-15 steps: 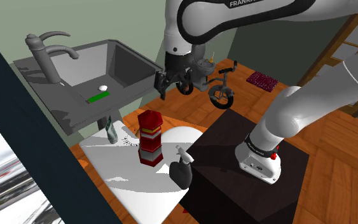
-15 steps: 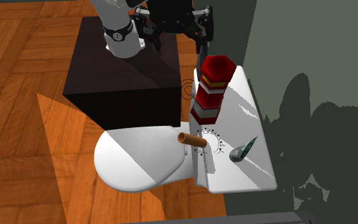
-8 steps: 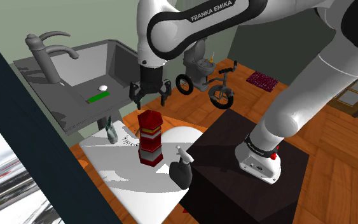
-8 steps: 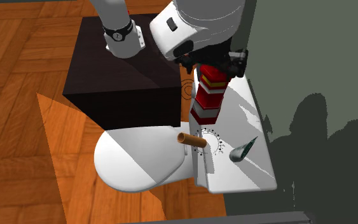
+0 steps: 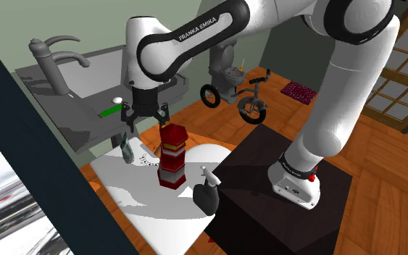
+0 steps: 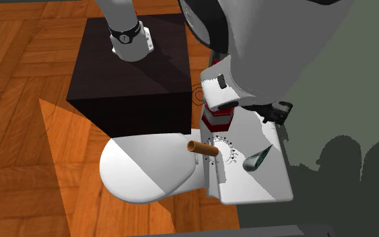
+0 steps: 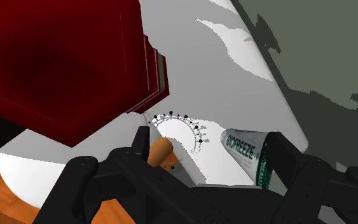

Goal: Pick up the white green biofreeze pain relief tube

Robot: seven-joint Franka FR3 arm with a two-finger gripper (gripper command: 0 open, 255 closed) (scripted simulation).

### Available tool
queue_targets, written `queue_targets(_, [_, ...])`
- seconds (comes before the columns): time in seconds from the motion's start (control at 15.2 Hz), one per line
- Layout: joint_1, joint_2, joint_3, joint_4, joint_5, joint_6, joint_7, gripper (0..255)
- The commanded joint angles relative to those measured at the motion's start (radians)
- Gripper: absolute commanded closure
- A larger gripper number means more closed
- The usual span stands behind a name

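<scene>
Close by the tube (image 5: 126, 149) stands a red tower (image 5: 171, 156).

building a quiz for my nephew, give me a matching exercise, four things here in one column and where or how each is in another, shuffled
1 white tube with green Biofreeze lettering
2 red and grey stacked tower
3 orange-brown cylinder
4 black two-finger gripper

a upright on the white lid
b open, above the lid
c standing on the lid, cap down
d lying where lid meets seat

Pairs: 1-c, 2-a, 3-d, 4-b

Shoulder and near-overhead second exterior views share the red tower (image 5: 172, 156); wrist looks close.
</scene>
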Motion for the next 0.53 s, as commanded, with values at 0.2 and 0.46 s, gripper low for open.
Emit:
queue_targets(0.2, [0.078, 0.219, -0.043, 0.192, -0.075, 0.029, 0.183, 0])
queue_targets(0.46, [0.141, 0.383, -0.089, 0.370, -0.105, 0.023, 0.293, 0])
